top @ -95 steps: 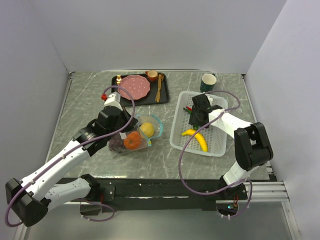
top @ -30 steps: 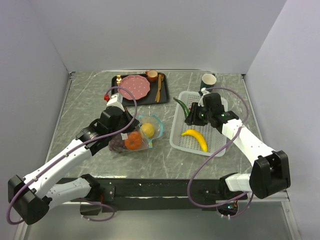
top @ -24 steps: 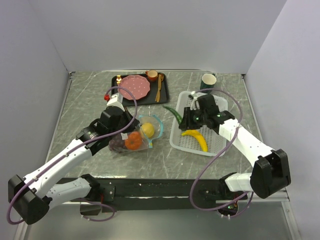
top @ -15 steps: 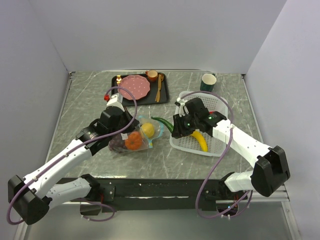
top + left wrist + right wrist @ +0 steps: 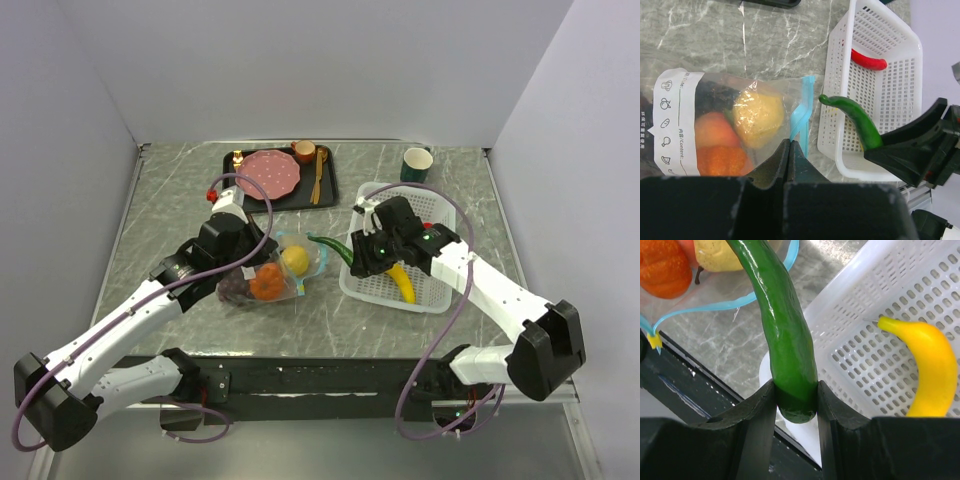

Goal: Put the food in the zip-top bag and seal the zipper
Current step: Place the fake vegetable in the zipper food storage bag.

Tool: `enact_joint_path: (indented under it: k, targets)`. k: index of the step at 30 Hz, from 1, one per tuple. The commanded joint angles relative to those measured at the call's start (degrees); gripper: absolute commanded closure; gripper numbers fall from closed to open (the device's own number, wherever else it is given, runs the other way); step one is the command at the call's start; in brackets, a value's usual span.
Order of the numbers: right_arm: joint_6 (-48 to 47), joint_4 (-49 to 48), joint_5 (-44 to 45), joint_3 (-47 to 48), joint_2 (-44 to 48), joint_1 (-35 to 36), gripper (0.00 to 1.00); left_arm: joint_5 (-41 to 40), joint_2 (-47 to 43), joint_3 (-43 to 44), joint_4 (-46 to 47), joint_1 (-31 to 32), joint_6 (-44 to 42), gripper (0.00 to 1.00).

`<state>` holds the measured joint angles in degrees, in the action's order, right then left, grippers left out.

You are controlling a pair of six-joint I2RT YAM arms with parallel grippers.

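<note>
Grey marble table [image 5: 180, 200], white walls round it on three sides; the bag [image 5: 785, 97] lies left of centre with its mouth turned toward the white basket [image 5: 890, 100]; through the clear plastic I can make out a lemon [image 5: 757, 117], an orange fruit [image 5: 720, 160] and dark grapes [image 5: 234, 290]; the zipper [image 5: 802, 112] stands unsealed, bowed out in a loop. The left gripper [image 5: 789, 147] has its fingers pressed together on the bag's mouth edge, away from the near end of the blue strip, holding that lip up off the table. The right gripper [image 5: 796, 395] pinches the thick end of a green chili [image 5: 782, 325], which hangs over the gap between basket and bag; its thin tip reaches to the open mouth, pointing at the lemon, though I cannot tell whether it is past the strip. A banana [image 5: 932, 370] lies in the basket's near part and a red chili [image 5: 867, 60] in its far part. Well behind the bag a black tray [image 5: 228, 170] carries a pink plate [image 5: 268, 173]; a dark green cup [image 5: 416, 163] stands behind the basket.
</note>
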<state>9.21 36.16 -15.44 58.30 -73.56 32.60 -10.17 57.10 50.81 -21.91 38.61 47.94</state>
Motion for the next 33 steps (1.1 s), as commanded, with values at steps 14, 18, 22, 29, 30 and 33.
enact_joint_path:
  k: [14,18,22,29,30,33]
  targets:
    - [-1.0,0.5,-2.8,8.0,-4.7,6.9,0.70,-1.0,-1.6,0.2,1.1,0.1,1.3,0.99]
    - [-1.0,-0.1,-0.8,10.2,-7.5,8.5,0.70,-1.3,-2.0,0.3,0.5,0.1,1.4,0.99]
    - [1.2,-2.3,2.9,13.7,-11.0,8.6,0.70,-0.4,-2.2,0.0,1.0,0.1,0.7,0.99]
    - [3.0,-2.1,4.1,20.8,-19.3,9.0,0.70,1.0,-1.5,0.1,0.8,0.1,0.0,0.99]
    - [3.4,-2.3,3.8,21.4,-19.9,9.1,0.70,1.2,-1.3,0.1,1.0,0.1,-0.1,0.99]
    - [3.6,-2.6,2.3,22.5,-21.4,9.8,0.70,1.6,-0.9,0.3,0.9,0.1,-0.1,0.99]
